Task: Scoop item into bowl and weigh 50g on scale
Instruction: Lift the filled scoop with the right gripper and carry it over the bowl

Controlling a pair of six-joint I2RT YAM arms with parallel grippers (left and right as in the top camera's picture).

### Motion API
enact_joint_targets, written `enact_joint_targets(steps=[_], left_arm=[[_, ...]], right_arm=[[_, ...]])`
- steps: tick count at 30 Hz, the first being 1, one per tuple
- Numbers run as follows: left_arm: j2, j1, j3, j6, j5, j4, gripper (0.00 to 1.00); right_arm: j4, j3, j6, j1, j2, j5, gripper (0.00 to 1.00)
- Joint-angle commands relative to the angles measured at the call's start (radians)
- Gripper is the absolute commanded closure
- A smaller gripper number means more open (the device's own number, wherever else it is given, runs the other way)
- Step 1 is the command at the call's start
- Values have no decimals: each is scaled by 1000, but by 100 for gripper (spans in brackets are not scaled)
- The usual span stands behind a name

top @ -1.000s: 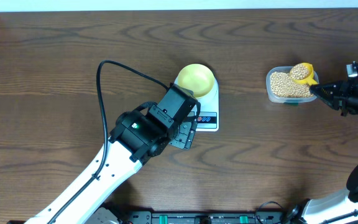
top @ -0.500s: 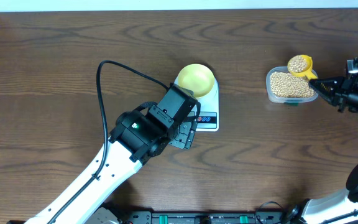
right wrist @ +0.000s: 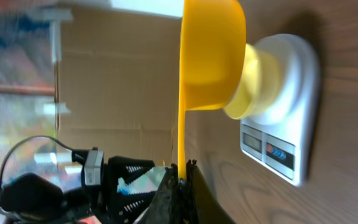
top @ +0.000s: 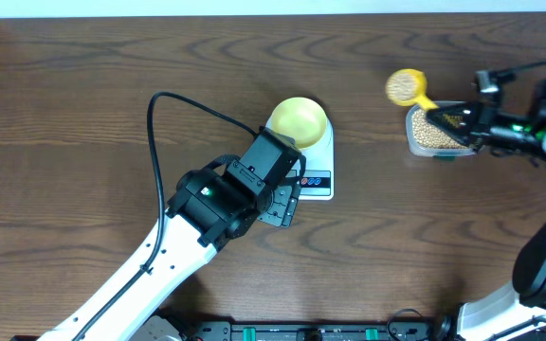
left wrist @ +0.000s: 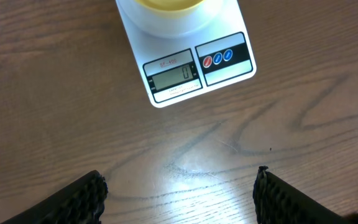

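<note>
The right tool [top: 455,120] is clenched on the handle of the yellow scoop [top: 405,87]. The scoop's long axis runs out ahead of the tool, with the beans [top: 404,85] in the far cup. The bowl [top: 298,119] sits on the scale [top: 318,180] further ahead, slightly off that line and well apart from the cup. The released left tool [left wrist: 179,186] hangs nearer the scale but empty, and from the right wrist the cup hides its beans and part of the bowl.

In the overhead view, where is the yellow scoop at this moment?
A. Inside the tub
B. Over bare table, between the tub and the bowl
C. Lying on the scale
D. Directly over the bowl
B: the scoop, its handle pinched in the right gripper, is over bare wood, left of the tub and right of the bowl.
</note>
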Motion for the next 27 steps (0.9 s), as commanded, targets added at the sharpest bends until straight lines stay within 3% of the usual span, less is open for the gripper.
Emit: enact_joint_targets(steps=[1, 13, 27], left_arm=[[3, 2, 19, 8, 1, -2, 22], [3, 2, 19, 8, 1, -2, 22], [3, 2, 19, 8, 1, -2, 22]], right_arm=[[50, 20, 45, 73, -5, -75, 99], [357, 20, 240, 297, -5, -60, 99], [363, 20, 240, 389, -5, 161, 99]])
